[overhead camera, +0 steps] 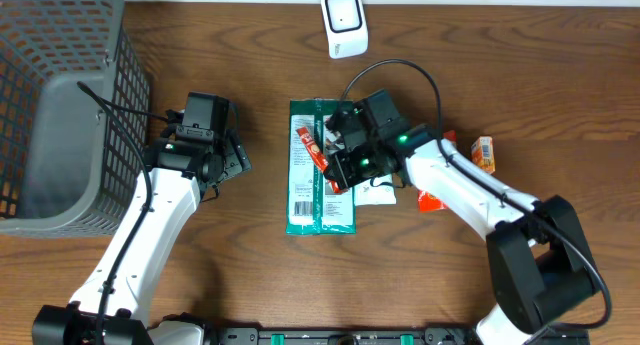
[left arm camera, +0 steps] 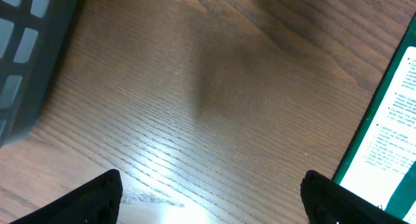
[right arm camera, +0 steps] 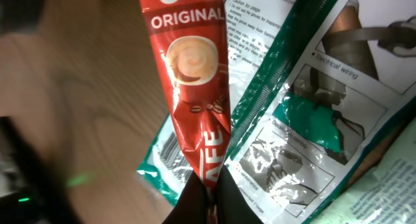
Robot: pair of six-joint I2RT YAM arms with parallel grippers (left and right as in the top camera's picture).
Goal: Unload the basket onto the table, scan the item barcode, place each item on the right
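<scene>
left gripper (left arm camera: 211,188): jaws wide apart (pointing down) | right gripper (right arm camera: 208,199): jaws pinched tight, arm reaching inward

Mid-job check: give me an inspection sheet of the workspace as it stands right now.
Surface: wooden table, no spills seen.
Job's things: red coffee sachet pinched at its lower end, over the green packet; white scanner at the far edge, apart from it.
Clutter: grey basket at left; small orange packet at right; red packet partly under the right arm.
End effectors: left end effector open over bare wood, holding nothing; right end effector shut on the sachet.
Cables: black cable loops above the right wrist.
Surroundings: nothing seen beyond the table.
</scene>
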